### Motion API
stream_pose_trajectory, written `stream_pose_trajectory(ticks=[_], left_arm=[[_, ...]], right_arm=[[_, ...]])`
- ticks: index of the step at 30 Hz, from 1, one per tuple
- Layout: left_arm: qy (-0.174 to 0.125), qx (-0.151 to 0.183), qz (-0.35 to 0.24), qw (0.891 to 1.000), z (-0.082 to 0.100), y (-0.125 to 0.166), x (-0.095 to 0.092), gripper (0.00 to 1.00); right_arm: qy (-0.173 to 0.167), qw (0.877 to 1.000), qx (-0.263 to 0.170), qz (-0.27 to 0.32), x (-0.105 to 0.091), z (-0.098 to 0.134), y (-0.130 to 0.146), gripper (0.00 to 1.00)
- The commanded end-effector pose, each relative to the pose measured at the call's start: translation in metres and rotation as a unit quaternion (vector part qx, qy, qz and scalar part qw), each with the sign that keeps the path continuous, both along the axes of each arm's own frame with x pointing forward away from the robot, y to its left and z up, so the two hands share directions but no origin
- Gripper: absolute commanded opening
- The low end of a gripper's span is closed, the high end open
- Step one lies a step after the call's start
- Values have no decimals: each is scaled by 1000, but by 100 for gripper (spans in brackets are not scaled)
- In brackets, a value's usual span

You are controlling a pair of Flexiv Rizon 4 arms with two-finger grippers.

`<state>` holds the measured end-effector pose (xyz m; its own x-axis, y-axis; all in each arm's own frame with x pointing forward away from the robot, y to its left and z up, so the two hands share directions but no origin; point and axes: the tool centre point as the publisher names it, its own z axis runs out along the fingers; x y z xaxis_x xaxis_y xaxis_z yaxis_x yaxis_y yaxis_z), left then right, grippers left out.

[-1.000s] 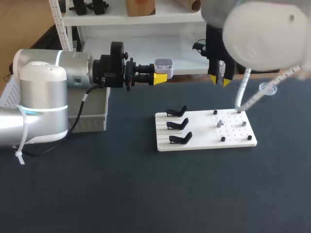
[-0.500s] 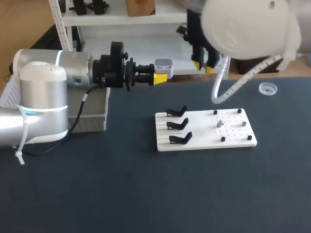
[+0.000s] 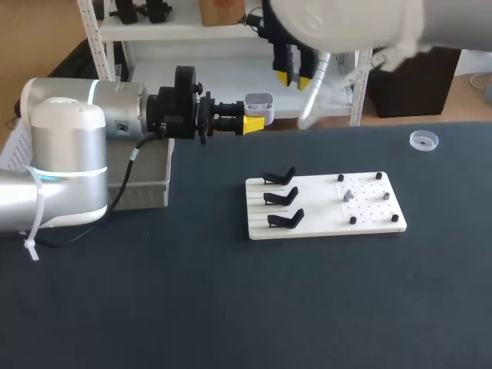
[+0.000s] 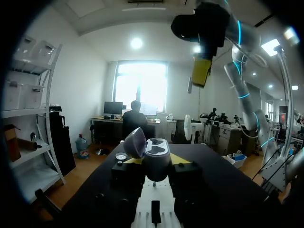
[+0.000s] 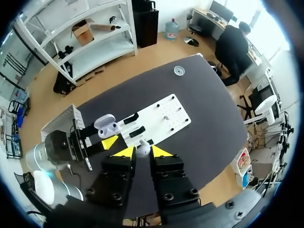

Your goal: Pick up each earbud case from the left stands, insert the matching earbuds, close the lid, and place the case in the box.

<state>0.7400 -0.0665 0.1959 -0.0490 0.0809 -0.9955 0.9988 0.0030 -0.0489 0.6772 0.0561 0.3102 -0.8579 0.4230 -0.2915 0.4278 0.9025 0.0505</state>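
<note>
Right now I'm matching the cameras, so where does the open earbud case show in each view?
Head view: earbud case in the left gripper, upper middle.
Left wrist view: case between its own fingers.
Right wrist view: case ahead of its fingers, beside the black stands.
Shared landmark: the right gripper, holding an earbud.

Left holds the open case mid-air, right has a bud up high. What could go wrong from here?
1. The small white earbud is pinched only at the yellow tips of the right gripper, high over the dark table; it may slip and drop.
2. The open white earbud case sits in the left gripper in mid-air, nothing under it; an insertion push could tilt it.
</note>
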Motion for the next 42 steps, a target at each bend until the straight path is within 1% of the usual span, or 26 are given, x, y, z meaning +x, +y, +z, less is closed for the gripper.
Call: stream_pose_trajectory(ticks=[1, 10, 17, 28, 29, 32, 34, 42], left_arm=[[-1, -1, 0, 1000, -1, 0, 0, 0], [-1, -1, 0, 1000, -1, 0, 0, 0], [-1, -1, 0, 1000, -1, 0, 0, 0], [-1, -1, 0, 1000, -1, 0, 0, 0], [-1, -1, 0, 1000, -1, 0, 0, 0], [-1, -1, 0, 1000, -1, 0, 0, 0], [-1, -1, 0, 1000, -1, 0, 0, 0], [-1, -1, 0, 1000, -1, 0, 0, 0]], right_arm=[[11, 1000, -16, 2, 10, -2, 12, 0], [16, 999, -24, 25, 20, -1, 22, 0], [31, 999, -23, 39, 25, -1, 29, 0], [43, 997, -24, 53, 34, -10, 42, 0], [45, 997, -24, 54, 34, -11, 43, 0], [69, 996, -27, 48, 32, -18, 42, 0], [79, 996, -26, 43, 30, -21, 42, 0], [86, 995, -32, 33, 32, -35, 42, 0]])
